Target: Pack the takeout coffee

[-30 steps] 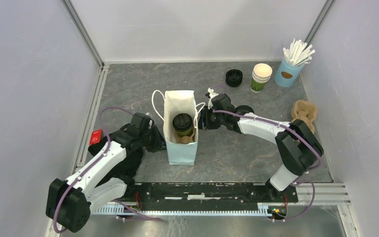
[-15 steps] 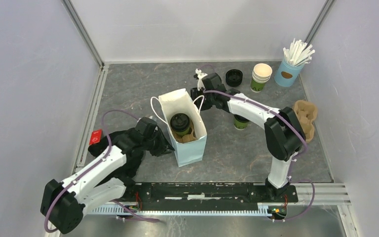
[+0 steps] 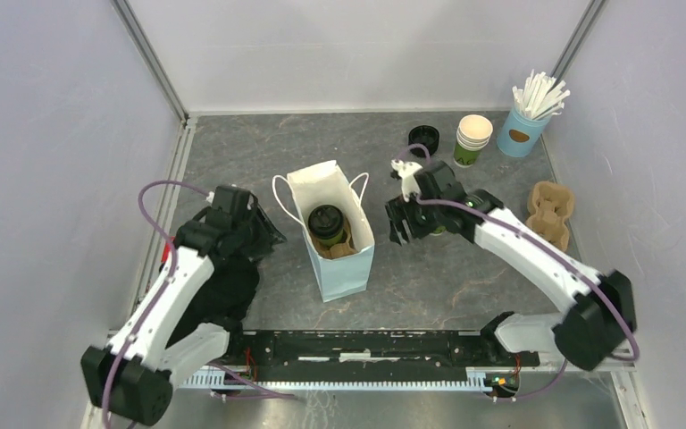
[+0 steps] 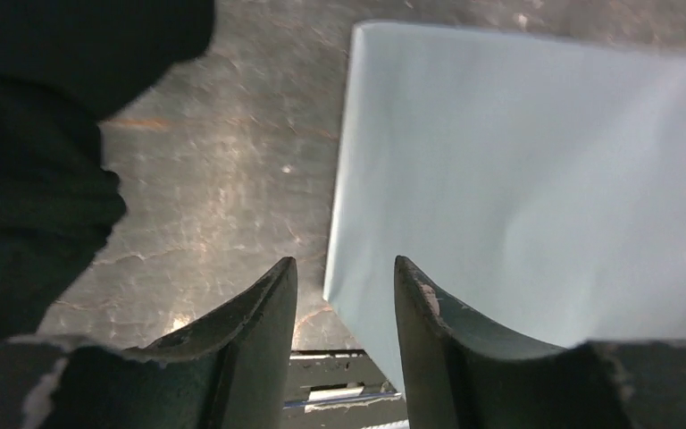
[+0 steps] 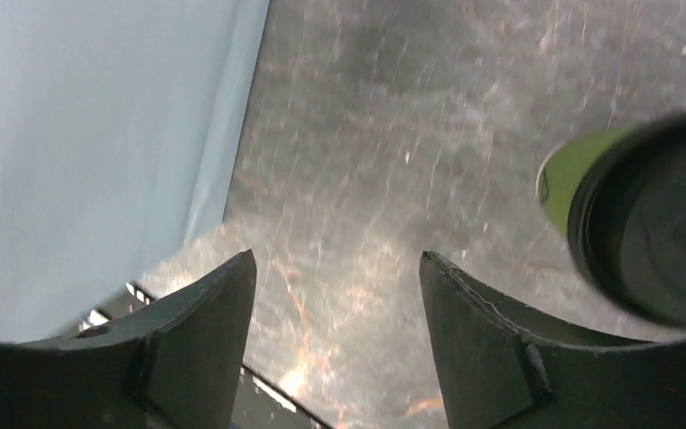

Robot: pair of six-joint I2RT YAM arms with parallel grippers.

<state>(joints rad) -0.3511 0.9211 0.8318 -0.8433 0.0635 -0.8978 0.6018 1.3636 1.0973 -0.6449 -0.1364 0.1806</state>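
A white-and-pale-blue paper bag [image 3: 344, 273] stands open mid-table. One takeout coffee [image 3: 328, 219], black lid up, sits inside it in a brown carrier. The other takeout coffee [image 5: 652, 232], green with a black lid, stands on the table at the right of the right wrist view; my right arm covers it in the top view. My right gripper [image 3: 400, 234] [image 5: 338, 268] hangs open just right of the bag, holding nothing. Left of the bag, my left gripper [image 3: 270, 238] [image 4: 344, 277] is open and empty, with the bag's blue wall [image 4: 536, 179] close ahead.
At the back right stand a stack of lidless cups [image 3: 473, 138], loose black lids [image 3: 423, 140] and a blue holder of white sticks [image 3: 527, 125]. A brown cardboard carrier [image 3: 549, 210] lies at the right. The arms' base rail [image 3: 366, 344] runs along the near edge.
Both grippers have opened wider. The right one left the bag's far rim and swung back to its right side. The left one drew back leftward off the bag's wall.
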